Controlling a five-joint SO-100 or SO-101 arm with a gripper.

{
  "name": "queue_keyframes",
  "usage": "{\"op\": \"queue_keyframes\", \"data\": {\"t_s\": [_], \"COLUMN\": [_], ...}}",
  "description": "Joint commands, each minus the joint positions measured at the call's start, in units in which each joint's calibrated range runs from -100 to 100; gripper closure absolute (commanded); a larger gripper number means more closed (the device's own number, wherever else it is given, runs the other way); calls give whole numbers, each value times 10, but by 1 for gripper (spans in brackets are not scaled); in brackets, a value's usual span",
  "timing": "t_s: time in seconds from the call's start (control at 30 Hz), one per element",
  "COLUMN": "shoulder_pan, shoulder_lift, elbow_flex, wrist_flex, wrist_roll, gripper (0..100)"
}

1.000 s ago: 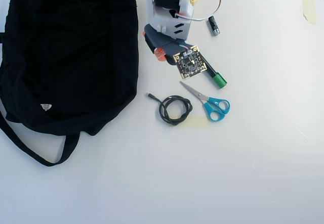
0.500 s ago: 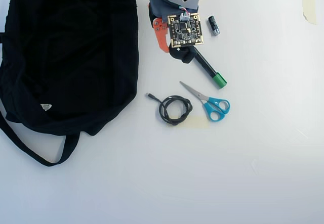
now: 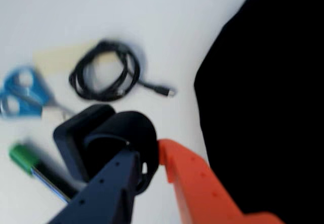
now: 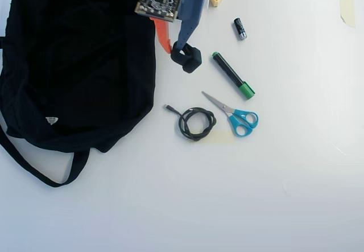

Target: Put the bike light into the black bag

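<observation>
The bike light (image 4: 190, 59), a small black block with a ring strap, hangs at the tip of my gripper (image 4: 174, 50), just right of the black bag (image 4: 79, 64). In the wrist view the dark blue finger (image 3: 109, 186) and the orange finger (image 3: 195, 183) pinch the ring of the bike light (image 3: 81, 135); the gripper (image 3: 148, 155) is shut on it. The black bag (image 3: 268, 97) fills the right side of that view. In the overhead view, my camera board sits over the bag's top right edge.
A green-capped marker (image 4: 232, 74), blue scissors (image 4: 239, 117) and a coiled black cable (image 4: 196, 122) lie right of the bag. A small black cylinder (image 4: 240, 28) lies at the top. The bag's strap (image 4: 34, 169) loops at the lower left.
The gripper has swung left toward the bag, taking the bike light with it. The marker, partly covered before, now shows in full.
</observation>
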Motion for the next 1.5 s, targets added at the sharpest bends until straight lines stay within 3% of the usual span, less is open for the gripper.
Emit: {"op": "queue_keyframes", "data": {"t_s": [0.0,0.5,1.0,1.2,1.33,1.47], "shoulder_pan": [26,258,460,469,466,416], "shoulder_lift": [-27,-14,-5,74,61,-9], "elbow_flex": [-31,-2,355,369,361,358], "wrist_flex": [-19,-150,-443,-482,-436,-426], "wrist_roll": [-51,-59,-58,-75,-76,-65], "gripper": [98,98,98,97,62,61]}}
